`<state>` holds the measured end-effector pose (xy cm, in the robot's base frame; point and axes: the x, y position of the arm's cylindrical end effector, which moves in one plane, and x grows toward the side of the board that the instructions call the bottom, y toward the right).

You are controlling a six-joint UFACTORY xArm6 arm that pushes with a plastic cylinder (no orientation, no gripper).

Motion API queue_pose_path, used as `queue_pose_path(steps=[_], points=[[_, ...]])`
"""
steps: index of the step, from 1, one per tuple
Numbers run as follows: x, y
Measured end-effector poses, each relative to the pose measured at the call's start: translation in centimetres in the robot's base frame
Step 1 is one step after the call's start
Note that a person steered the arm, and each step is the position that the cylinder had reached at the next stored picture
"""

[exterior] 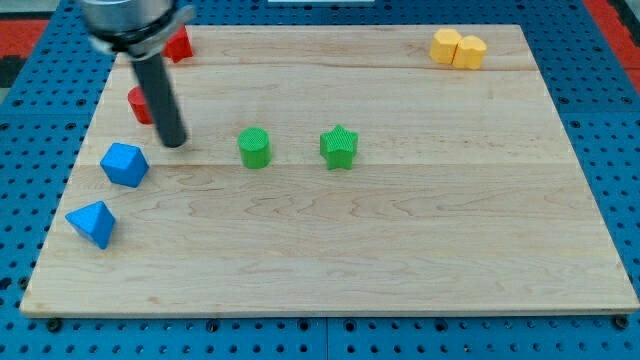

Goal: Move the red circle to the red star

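A pale wooden board (pixel 400 250) with visible grain. Nearest, 2 faceted blue blocks (pixel 92 223) (pixel 124 164) at the view's left. Mid-board, a ribbed green cylinder (pixel 254 147) and green star (pixel 339 147). My tip (pixel 173 143), a smooth dark rod without jaws, is clear of the red circle, in front and to its right. Beyond, the partly hidden red star (pixel 179 44); far right, 2 yellow blocks (pixel 458 48)

The arm is seen only in the upper left of the frame, where a blurred grey housing is cut off by the view's top edge. From it a straight dark rod (pixel 160 95) is carried downward and slightly toward the view's right. My tip (pixel 174 144) is held at the rod's lower end, in the left part of the frame, a little above mid-height.
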<state>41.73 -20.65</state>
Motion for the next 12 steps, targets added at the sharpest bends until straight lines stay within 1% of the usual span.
queue_pose_path(steps=[1,2,3,4,5,6,7,8,9,10,11,12], points=[[-0.3,-6.3],[-0.6,-9.6],[-1.3,-5.1],[-2.4,-2.9],[-5.7,-2.9],[-6.7,-2.6],[-1.9,-2.4],[-2.8,-2.5],[-7.9,-2.5],[-9.9,-2.5],[-9.8,-2.2],[-8.1,-2.0]])
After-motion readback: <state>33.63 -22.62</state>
